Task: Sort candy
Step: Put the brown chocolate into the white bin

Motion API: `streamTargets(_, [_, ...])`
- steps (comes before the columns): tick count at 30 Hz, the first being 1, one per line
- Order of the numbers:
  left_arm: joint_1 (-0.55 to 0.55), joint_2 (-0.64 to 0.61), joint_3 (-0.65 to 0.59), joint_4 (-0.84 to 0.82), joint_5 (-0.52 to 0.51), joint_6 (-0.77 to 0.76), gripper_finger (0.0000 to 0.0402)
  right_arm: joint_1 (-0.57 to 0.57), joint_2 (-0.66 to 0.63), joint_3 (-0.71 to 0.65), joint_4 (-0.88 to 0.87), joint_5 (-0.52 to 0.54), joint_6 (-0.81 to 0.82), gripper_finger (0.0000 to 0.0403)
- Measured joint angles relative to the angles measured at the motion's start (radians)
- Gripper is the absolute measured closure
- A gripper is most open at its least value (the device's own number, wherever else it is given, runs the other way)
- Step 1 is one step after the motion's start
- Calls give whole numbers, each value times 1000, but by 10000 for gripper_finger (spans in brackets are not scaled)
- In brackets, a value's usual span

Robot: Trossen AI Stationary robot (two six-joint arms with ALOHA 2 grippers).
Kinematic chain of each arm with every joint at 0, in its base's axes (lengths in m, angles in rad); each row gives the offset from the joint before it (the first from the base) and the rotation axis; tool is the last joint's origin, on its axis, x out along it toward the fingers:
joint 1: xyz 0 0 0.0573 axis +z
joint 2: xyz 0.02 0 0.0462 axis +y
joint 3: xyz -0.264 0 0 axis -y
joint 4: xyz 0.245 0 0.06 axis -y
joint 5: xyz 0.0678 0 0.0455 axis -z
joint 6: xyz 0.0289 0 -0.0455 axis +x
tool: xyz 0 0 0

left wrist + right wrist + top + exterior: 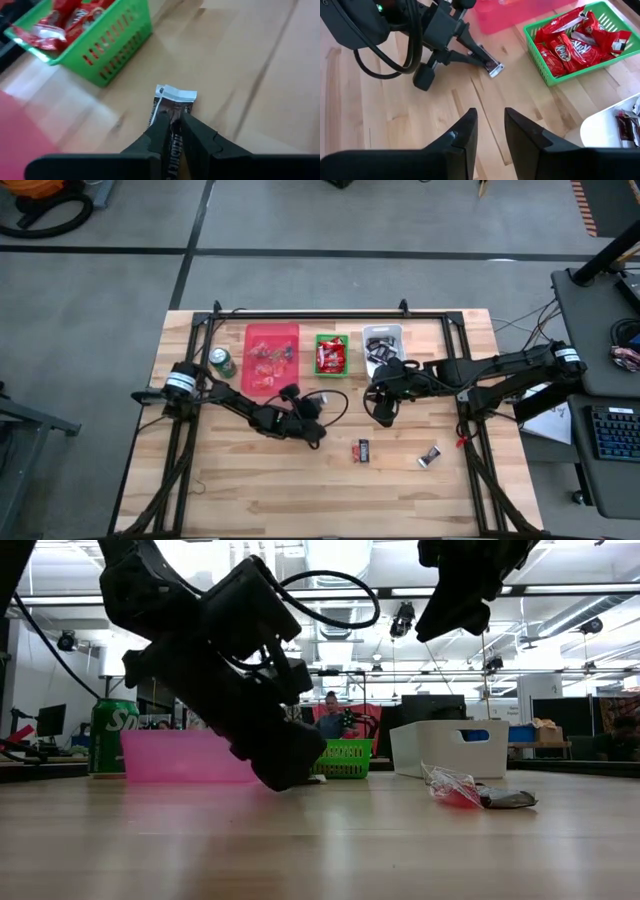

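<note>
Dark-wrapped candy (172,107) pinched in left end effector (174,131), low over bench (250,480) centre, near green basket (331,355) of red candy. Right end effector (490,125) hovers empty, fingers slightly spread, beside white bin (382,345). Three more candies (364,450) (429,457) lie loose nearer right. Pink tray (272,357) left of basket.

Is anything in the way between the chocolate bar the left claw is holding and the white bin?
Yes. The right gripper hangs empty over the table between the left gripper, which is shut on the dark candy bar, and the white bin. It hangs high, though; the table below looks bare.
</note>
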Motion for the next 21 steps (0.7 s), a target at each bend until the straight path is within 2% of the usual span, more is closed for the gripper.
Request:
streamTargets(5, [-26, -19, 2, 5, 106, 35, 370, 0, 0, 0, 0, 0, 0, 316])
streamTargets(8, [-56, -58, 0, -6, 193, 75, 372, 0, 0, 0, 0, 0, 0, 313])
streamTargets(11, [-74, -109, -3, -20, 233, 114, 380, 0, 0, 0, 0, 0, 0, 312])
streamTargets(17, [-86, -166, -2, -54, 384, 262, 390, 0, 0, 0, 0, 0, 0, 320])
streamTargets(21, [-85, -170, -2, -57, 456, 372, 380, 2, 0, -4, 1, 0, -1, 320])
